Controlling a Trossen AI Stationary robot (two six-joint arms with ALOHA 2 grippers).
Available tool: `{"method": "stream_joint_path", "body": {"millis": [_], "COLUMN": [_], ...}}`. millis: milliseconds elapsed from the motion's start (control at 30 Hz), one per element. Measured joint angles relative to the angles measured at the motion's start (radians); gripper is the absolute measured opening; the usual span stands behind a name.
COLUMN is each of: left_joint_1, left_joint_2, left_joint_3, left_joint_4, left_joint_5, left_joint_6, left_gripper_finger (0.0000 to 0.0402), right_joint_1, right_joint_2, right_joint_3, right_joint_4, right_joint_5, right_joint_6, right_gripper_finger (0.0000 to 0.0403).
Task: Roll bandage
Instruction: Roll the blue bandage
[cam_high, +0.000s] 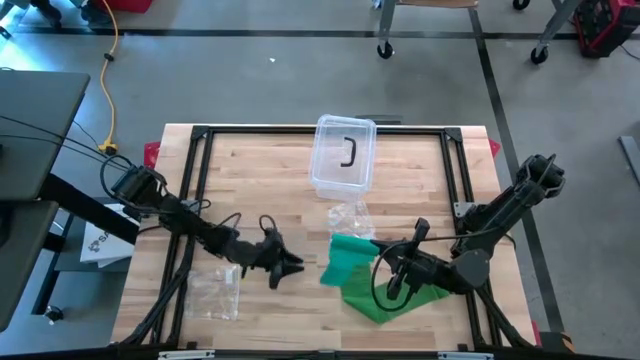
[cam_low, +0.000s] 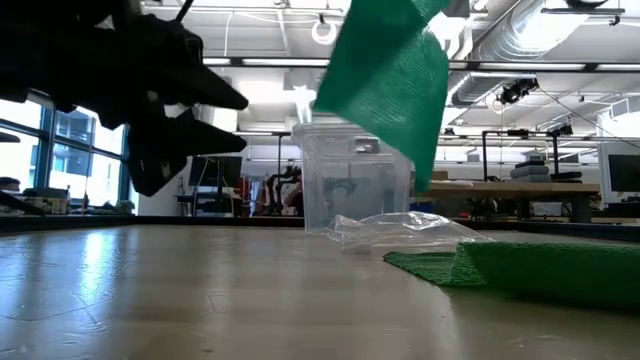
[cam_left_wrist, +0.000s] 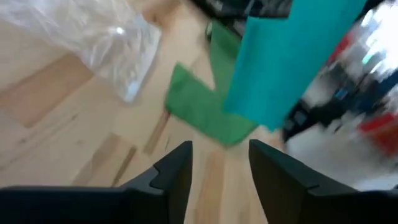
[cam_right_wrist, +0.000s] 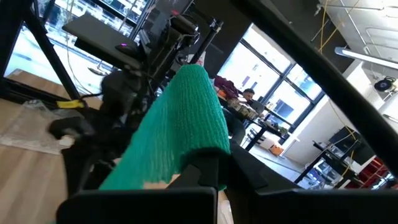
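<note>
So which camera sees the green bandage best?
The high view: it shows the whole green bandage on the table, one end lifted by the right end effector. The low view shows a hanging strip, the left wrist view part of it, the right wrist view only the pinched end.

A wooden table (cam_high: 260, 170) with a black frame fills the middle of the high view. On it lie a clear plastic box (cam_high: 344, 153) at upper centre, crumpled plastic wrap (cam_high: 352, 216) just below, a green bandage (cam_high: 370, 290) lower right, and a clear bag (cam_high: 214, 290) lower left
</note>
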Motion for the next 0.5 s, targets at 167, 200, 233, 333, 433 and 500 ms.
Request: {"method": "stream_joint_path", "body": {"millis": [167,200,233,333,433,500], "left_joint_1": [-0.06,-0.073,-0.086,-0.128,-0.167,-0.186], "left_joint_2": [0.0,0.0,0.0,0.0,-0.001,-0.001], "left_joint_3": [0.241,0.297,0.352,0.491,0.596,0.636], "left_joint_4": [-0.526,-0.615,-0.689,-0.821,-0.924,-0.98], "left_joint_5": [-0.104,-0.142,-0.18,-0.282,-0.339,-0.353], "left_joint_6": [0.13,0.158,0.192,0.31,0.414,0.478], "left_gripper_finger": [0.0114,0.0108,0.0102,0.0086,0.0075,0.007], "right_joint_1": [-0.013,-0.019,-0.026,-0.045,-0.056,-0.058], "right_joint_2": [0.0,0.0,0.0,0.0,0.0,0.0], "right_joint_3": [0.0,0.0,0.0,0.0,0.0,0.0], "right_joint_4": [-0.003,-0.006,-0.011,-0.036,-0.046,-0.046], "right_joint_5": [0.0,0.0,0.0,0.0,0.001,0.001], "right_joint_6": [0.019,0.028,0.038,0.072,0.09,0.09], "right_gripper_finger": [0.0,0.0,0.0,0.0,0.0,0.0]}}
